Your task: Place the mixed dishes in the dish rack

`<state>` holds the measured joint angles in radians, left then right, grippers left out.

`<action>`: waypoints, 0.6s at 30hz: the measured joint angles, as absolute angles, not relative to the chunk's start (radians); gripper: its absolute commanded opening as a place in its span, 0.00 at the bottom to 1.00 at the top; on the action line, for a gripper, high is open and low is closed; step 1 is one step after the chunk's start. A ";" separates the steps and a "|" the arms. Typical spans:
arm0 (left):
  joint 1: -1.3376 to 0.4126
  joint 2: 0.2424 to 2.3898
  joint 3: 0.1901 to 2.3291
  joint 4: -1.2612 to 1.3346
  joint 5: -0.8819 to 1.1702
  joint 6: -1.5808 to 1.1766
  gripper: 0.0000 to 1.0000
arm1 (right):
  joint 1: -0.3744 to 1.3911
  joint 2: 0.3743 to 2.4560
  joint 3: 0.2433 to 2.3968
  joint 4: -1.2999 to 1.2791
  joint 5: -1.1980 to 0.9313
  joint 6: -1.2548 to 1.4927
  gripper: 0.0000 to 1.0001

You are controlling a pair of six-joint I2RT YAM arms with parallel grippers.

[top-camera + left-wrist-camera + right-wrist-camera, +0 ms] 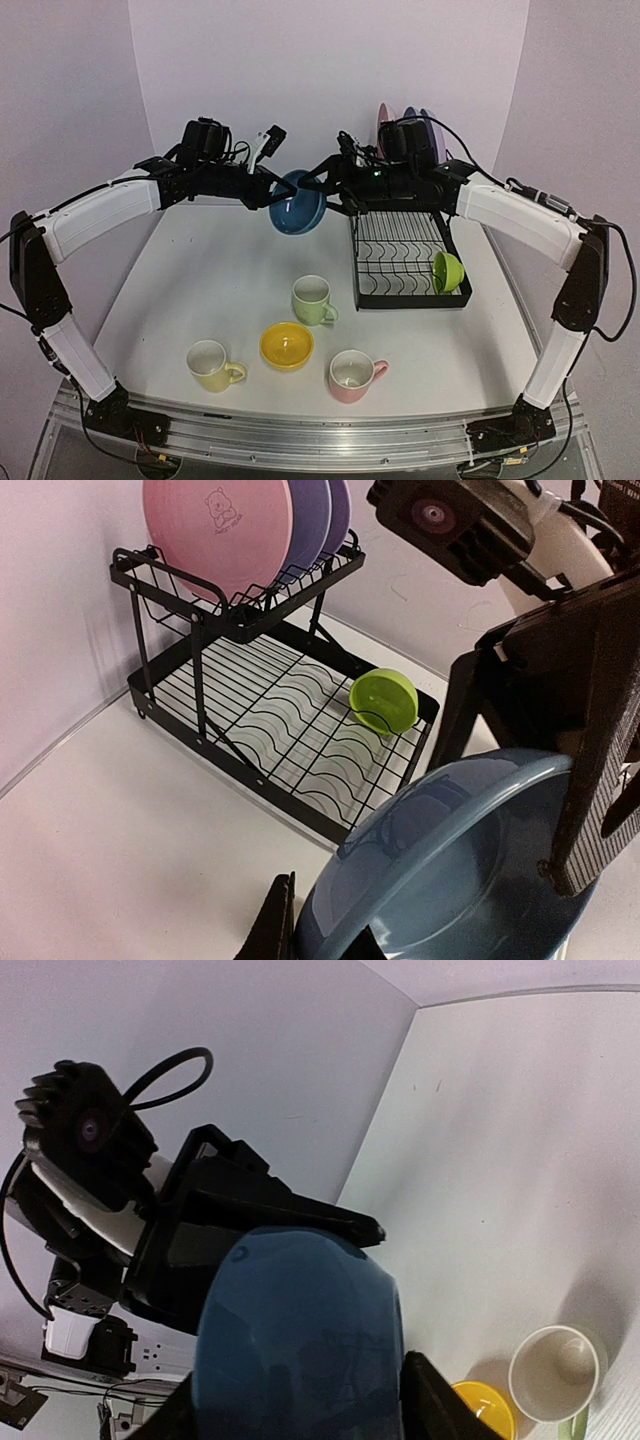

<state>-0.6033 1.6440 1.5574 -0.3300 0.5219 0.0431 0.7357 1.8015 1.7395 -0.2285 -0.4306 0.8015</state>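
Left fingers [272, 925] clenched on the rim of the glossy dark blue ceramic bowl [296, 203], mid-air just left of the black two-tier wire dish rack [400, 250]. Right fingers [435, 1405] straddle its opposite rim; can't tell if they grip yet. Likely a handover: rack is right-arm side. Upper shelf: pink ceramic plate [215, 525], lilac plate [310, 515], blue plate [343, 510]. Lower tray: green bowl [447, 271]. Not yet racked: yellow bowl [286, 345], pale green mug [313, 299], yellow mug [212, 365], pink mug [352, 375].

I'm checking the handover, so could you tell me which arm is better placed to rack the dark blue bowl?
Right. The dish rack stands on that arm's side, and the right gripper straddles the dark blue bowl that the left gripper holds.
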 measured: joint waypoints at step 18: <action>-0.603 1.644 1.537 -0.355 0.532 -0.027 0.00 | 0.736 1.798 1.697 -0.189 -0.439 0.809 0.07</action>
